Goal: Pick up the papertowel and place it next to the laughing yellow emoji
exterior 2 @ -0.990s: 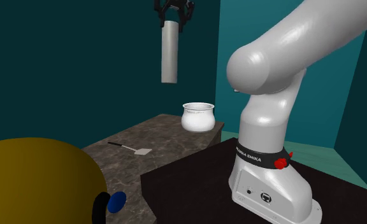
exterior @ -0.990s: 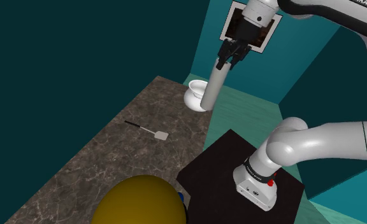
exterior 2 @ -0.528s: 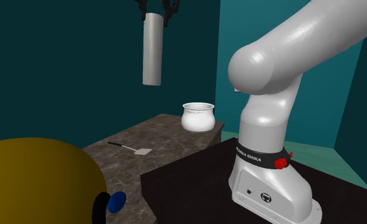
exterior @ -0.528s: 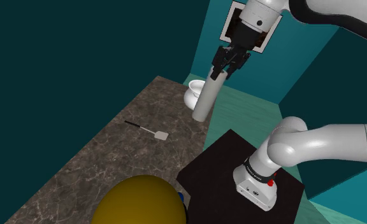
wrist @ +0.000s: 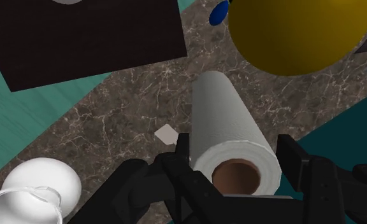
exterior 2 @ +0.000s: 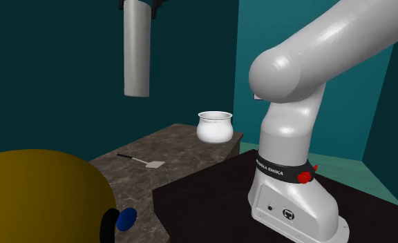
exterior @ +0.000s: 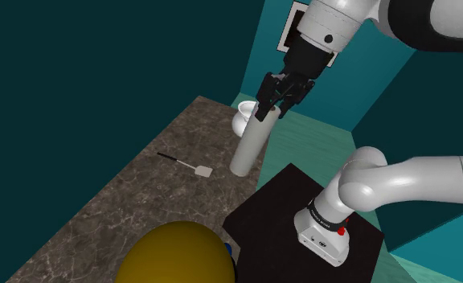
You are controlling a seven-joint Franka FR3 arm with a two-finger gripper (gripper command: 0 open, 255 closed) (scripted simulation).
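Note:
The paper towel (exterior: 250, 145) is a long pale roll with a brown core. It hangs in the air over the dark stone counter (exterior: 117, 209), and my gripper (exterior: 274, 100) is shut on its upper end. In the second exterior view the paper towel (exterior 2: 137, 52) hangs upright from the gripper (exterior 2: 139, 3) at the top edge. Along the wrist view, black fingers (wrist: 183, 149) clasp the paper towel (wrist: 230, 127) on both sides, my gripper (wrist: 233, 149) around it. The yellow emoji ball (exterior: 178, 253) (exterior 2: 39, 197) (wrist: 300, 32) rests at the counter's near end; its face is hidden.
A white pot (exterior: 244, 119) (exterior 2: 214, 126) (wrist: 39, 188) stands at the counter's far end. A small spatula (exterior: 191, 165) (exterior 2: 144, 161) (wrist: 166, 134) lies mid-counter. The black stand (exterior: 278, 217) borders the counter. Dark teal walls close in behind it.
The gripper has carried the paper towel away from the pot end, down and left in the shoulder view and left in the second exterior view, toward the yellow ball.

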